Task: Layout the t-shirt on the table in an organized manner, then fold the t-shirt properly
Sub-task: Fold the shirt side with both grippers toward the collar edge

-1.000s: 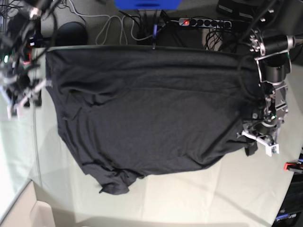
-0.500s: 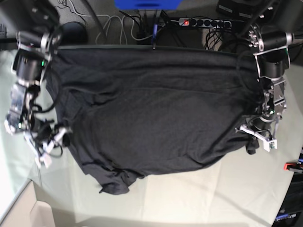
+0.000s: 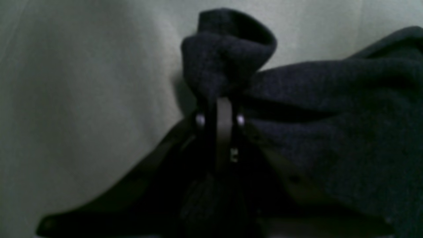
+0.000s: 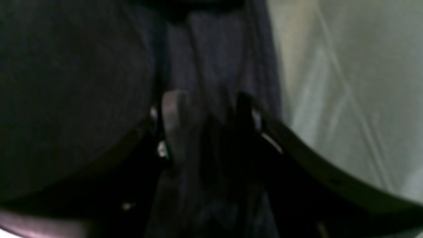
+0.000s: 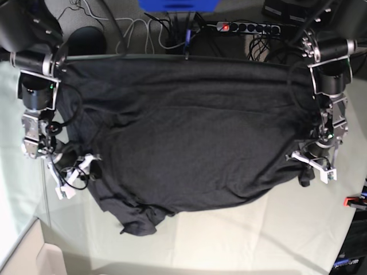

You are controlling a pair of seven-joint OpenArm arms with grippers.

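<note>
T-shirt (image 5: 189,137) fabric sat pinched in the closed left jaws (image 3: 219,109), while the right jaws (image 4: 205,109) stood parted around a hem fold. Beyond them it lay spread on the desk (image 5: 258,240); uneven pulling could bunch it.

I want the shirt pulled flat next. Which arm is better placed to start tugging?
Left, probably. Its jaws are shut on a bunched fold of the black fabric t-shirt at the edge, over the pale greenish cloth table. The right gripper has fabric between open jaws, not pinched.
</note>
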